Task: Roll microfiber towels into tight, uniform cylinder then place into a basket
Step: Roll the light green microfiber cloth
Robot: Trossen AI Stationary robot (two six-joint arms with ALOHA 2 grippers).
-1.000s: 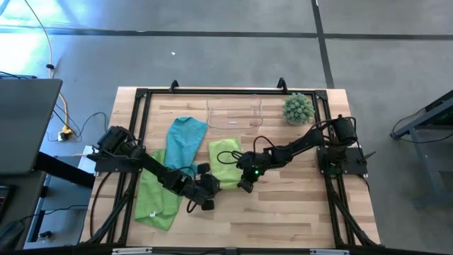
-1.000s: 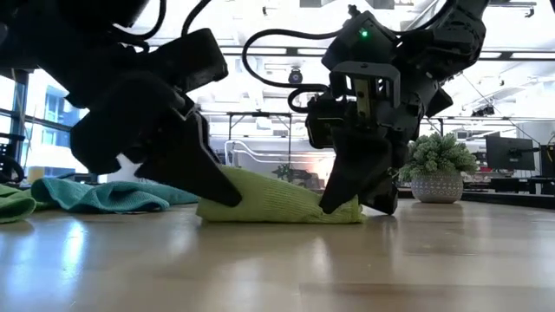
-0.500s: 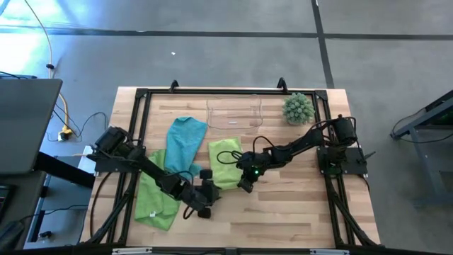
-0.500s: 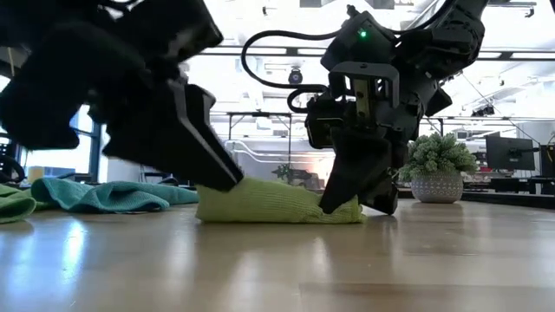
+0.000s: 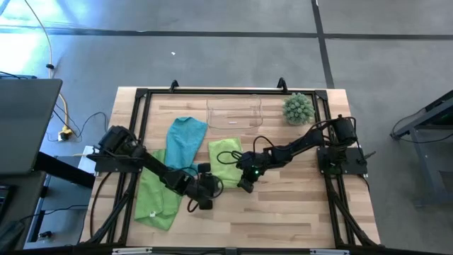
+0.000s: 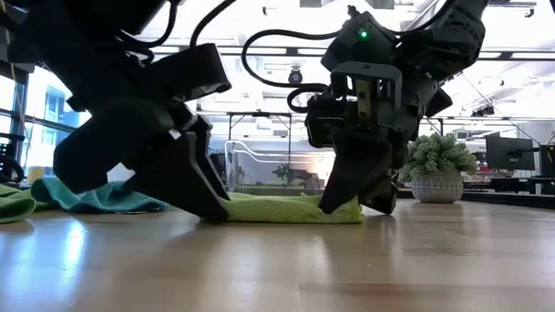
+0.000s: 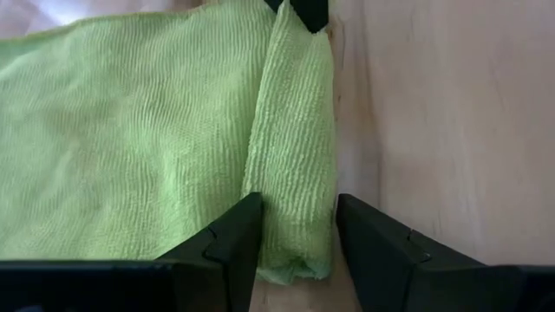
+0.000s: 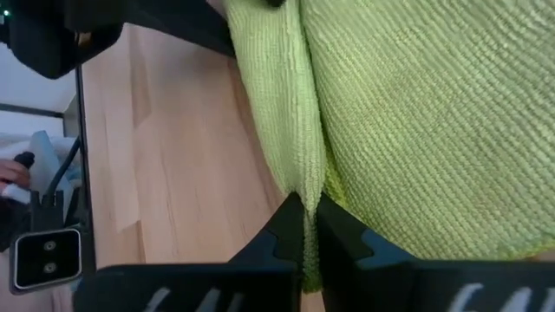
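Level with the pale wooden tabletop (image 6: 286, 269), a lime green fuzzy towel (image 6: 286, 208) lies flat with a slightly raised fold along its top. The left gripper (image 6: 195, 195), a bulky dark shape, comes down on the towel's left end, its finger tips meeting the cloth at the table. The right gripper (image 6: 342, 201) presses onto the towel's right end, fingers pinched together on the cloth's edge; a small green light (image 6: 363, 35) glows high on that arm. Far left, a teal blue fuzzy towel (image 6: 95, 198) lies crumpled, with a scrap of another lime green cloth (image 6: 13, 204) at the picture's edge. Behind the green towel stands a clear plastic bin (image 6: 269, 166). To the right sits a spiky green plant ball in a grey pot (image 6: 436, 169).
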